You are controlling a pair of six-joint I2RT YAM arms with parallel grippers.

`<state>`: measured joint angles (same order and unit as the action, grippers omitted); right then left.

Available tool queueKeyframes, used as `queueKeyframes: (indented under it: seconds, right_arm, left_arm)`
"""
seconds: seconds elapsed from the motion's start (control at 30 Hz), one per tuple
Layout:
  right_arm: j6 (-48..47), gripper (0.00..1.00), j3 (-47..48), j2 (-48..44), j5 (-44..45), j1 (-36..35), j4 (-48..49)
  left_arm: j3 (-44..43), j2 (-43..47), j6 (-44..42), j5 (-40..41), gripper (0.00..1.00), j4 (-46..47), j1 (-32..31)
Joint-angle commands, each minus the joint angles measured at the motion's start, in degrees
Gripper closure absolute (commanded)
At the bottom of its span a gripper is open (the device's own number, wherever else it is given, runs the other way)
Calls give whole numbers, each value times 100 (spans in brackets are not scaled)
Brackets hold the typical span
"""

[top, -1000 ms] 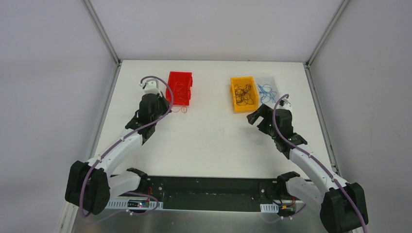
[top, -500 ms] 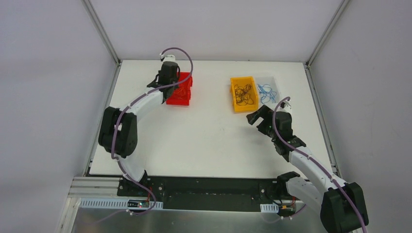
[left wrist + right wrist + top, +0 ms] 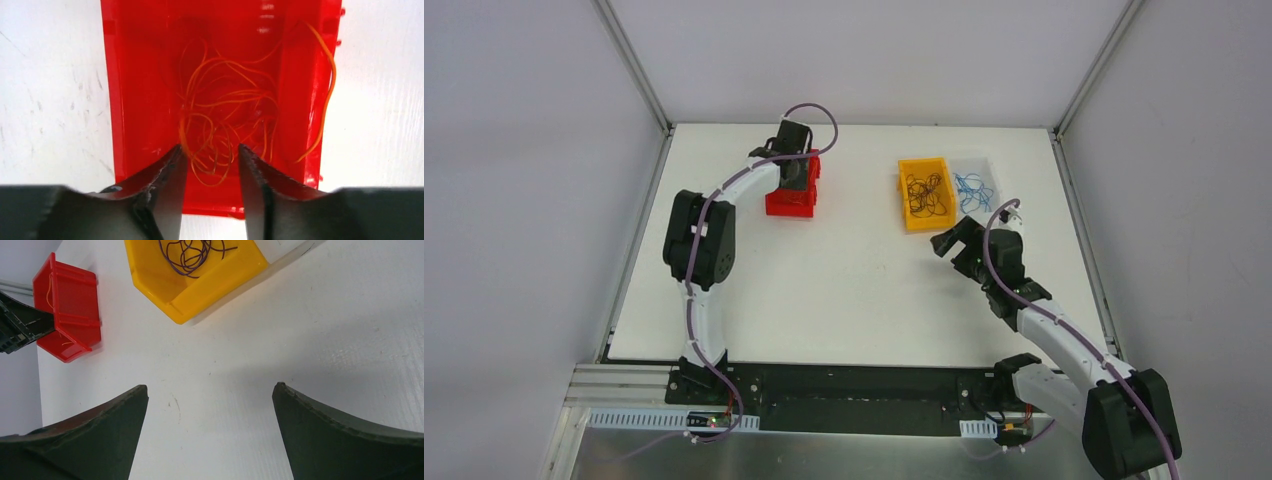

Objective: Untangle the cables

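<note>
The cables lie sorted by colour in three bins. Thin orange wires (image 3: 220, 115) are curled in the red bin (image 3: 115, 100), and one strand hangs over its right wall. My left gripper (image 3: 210, 147) is open just over the bin's near end, with wire loops between the tips; it also shows in the top view (image 3: 796, 178). Black wires (image 3: 924, 195) lie in the yellow bin (image 3: 908, 215). Blue wires (image 3: 972, 187) lie in a clear bin (image 3: 986, 165). My right gripper (image 3: 946, 241) is open and empty above bare table, in front of the yellow bin (image 3: 210, 295).
The white table (image 3: 854, 290) has raised metal rails along its left and right edges. The red bin (image 3: 67, 315) and part of the left gripper show at the left of the right wrist view. The arm bases stand at the near edge.
My left arm has swung from the left front of the red bin up and over it, and its gripper now points down into the bin. The right arm has barely moved.
</note>
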<state>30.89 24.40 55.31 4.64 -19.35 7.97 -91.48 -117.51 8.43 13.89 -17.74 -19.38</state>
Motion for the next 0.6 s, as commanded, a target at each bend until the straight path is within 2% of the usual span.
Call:
queueKeyframes:
  seconds: [0.0, 0.1, 0.13, 0.17, 0.3, 0.43, 0.57]
  right_arm:
    - [59, 1, 29, 35, 40, -29, 274]
    - [25, 1, 57, -24, 69, -29, 207]
    - [9, 1, 89, -51, 79, -25, 142]
    - [-7, 1, 135, -108, 87, -27, 72]
    - [-199, 1, 766, -356, -92, -15, -806]
    - [-340, 1, 1318, -700, -406, -13, -1635]
    - [-465, 1, 1409, -1305, -220, -15, -2226]
  left_arm:
    - [-192, 695, -54, -237, 49, -274, 39]
    - [24, 1231, 64, -291, 27, -265, 39]
    - [131, 1442, 128, -317, 5, -265, 35]
    - [279, 1659, 202, -335, 2, -261, 39]
    - [1212, 2759, 602, -651, 1, -30, 30]
    - [2682, 4179, 996, -1136, 1, 696, 13]
    - [4058, 5523, 1394, -1083, 1, 1068, 4]
